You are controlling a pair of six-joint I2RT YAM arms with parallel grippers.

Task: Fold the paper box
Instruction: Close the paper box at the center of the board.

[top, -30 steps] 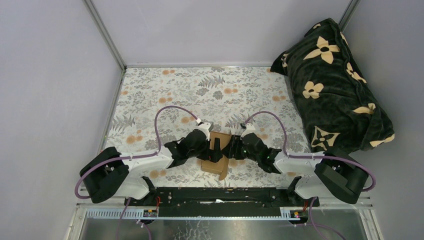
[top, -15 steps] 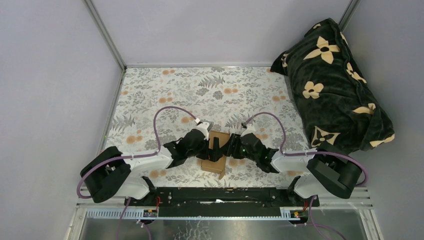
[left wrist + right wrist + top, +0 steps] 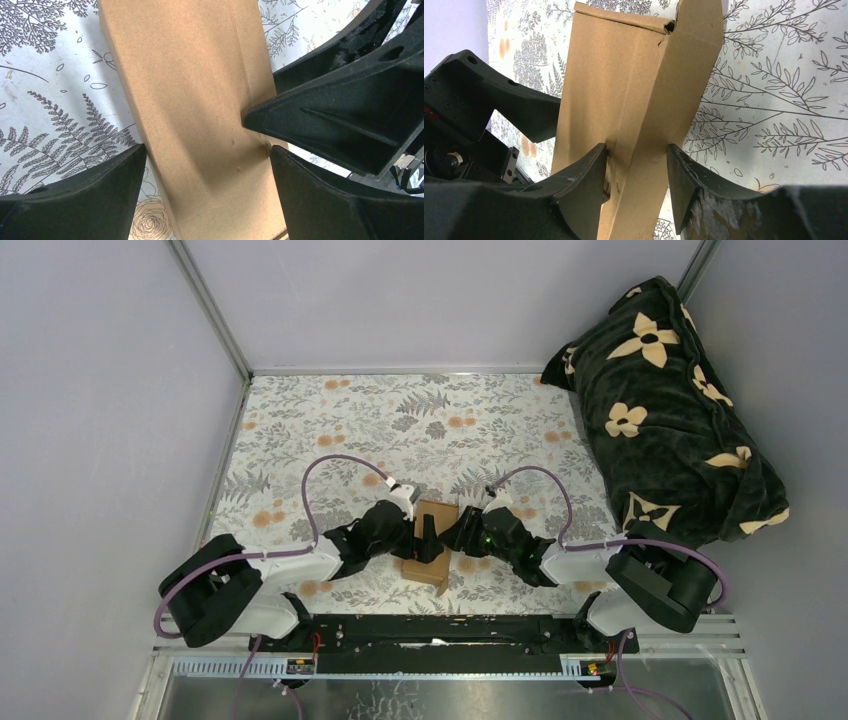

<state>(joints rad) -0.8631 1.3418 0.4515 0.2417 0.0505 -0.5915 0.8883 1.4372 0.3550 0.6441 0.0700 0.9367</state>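
Top external view: the paper box, plain brown, sits on the floral counter close to its near edge, roughly midway between left and right, with both arms reaching in to it. The left tool meets it from the left and the right tool from the right. Left wrist view shows the left tool spread wide, its fingers straddling the box's flat brown panel; whether they touch it I cannot tell. One finger of the right tool sets its tip on a crease by that panel's right edge. Right wrist view shows the right tool's fingers pressed onto a raised fold of the box, pinching it. A dark flowered blanket lies heaped at the far right.
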